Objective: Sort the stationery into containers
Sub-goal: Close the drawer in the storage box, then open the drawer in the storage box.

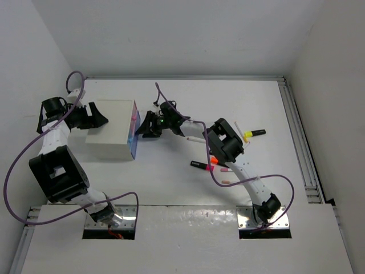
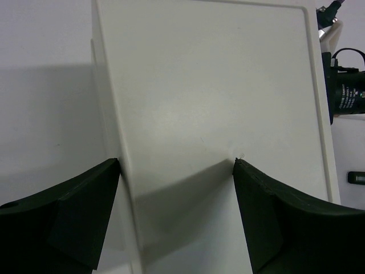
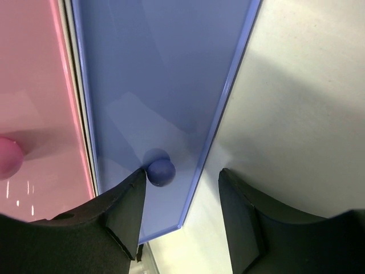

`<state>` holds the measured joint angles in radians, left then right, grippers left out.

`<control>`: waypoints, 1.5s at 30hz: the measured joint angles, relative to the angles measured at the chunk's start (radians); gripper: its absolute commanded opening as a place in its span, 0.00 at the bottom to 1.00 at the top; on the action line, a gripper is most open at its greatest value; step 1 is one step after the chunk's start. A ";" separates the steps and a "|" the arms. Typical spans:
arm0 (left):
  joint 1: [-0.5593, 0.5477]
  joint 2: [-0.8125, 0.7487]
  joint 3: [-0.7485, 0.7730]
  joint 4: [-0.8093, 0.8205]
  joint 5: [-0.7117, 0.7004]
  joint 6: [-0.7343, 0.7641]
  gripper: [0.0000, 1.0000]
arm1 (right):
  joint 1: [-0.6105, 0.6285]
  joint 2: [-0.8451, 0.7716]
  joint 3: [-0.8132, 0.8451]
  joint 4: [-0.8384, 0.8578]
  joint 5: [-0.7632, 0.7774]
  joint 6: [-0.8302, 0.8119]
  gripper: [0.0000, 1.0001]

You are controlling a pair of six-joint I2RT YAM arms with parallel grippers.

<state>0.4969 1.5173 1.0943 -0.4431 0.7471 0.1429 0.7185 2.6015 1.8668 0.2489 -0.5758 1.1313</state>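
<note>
Right wrist view: the right gripper [image 3: 181, 205] stands spread before the blue drawer [image 3: 159, 85], which appears closed. The drawer's round blue knob [image 3: 161, 172] sits just inside one finger [image 3: 122, 211], touching it or nearly so and off-centre in the gap, while the other finger is well clear. The pink drawer [image 3: 34, 103] lies alongside. The blue drawer looks like thin, light plastic that should slide easily. Its knob is small, smooth and rounded, so I judge it slippery: pinch it squarely across its middle, centred between the pads, not on the drawer's rim. The white cabinet [image 1: 111, 128] stands toward the far left corner of the tabletop and, being light, may shift when pulled. The left gripper [image 1: 91, 117], also spread, straddles its rear side, though I cannot tell whether it touches. Highlighters [image 1: 255, 133] and pens [image 1: 197, 138] lie loose toward the right edge
</note>
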 measured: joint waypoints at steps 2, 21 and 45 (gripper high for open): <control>0.000 0.003 0.016 -0.011 -0.003 0.002 0.87 | -0.005 -0.008 -0.021 0.022 0.003 -0.002 0.52; 0.014 0.013 0.251 -0.173 -0.194 -0.013 0.89 | -0.145 -0.269 -0.177 0.022 0.000 -0.110 0.43; -0.280 -0.073 0.181 -0.215 -0.298 0.119 0.85 | -0.040 -0.122 -0.106 0.256 -0.014 0.123 0.45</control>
<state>0.2173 1.4445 1.2755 -0.6579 0.4488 0.2623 0.6781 2.4798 1.7607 0.5053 -0.5900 1.2545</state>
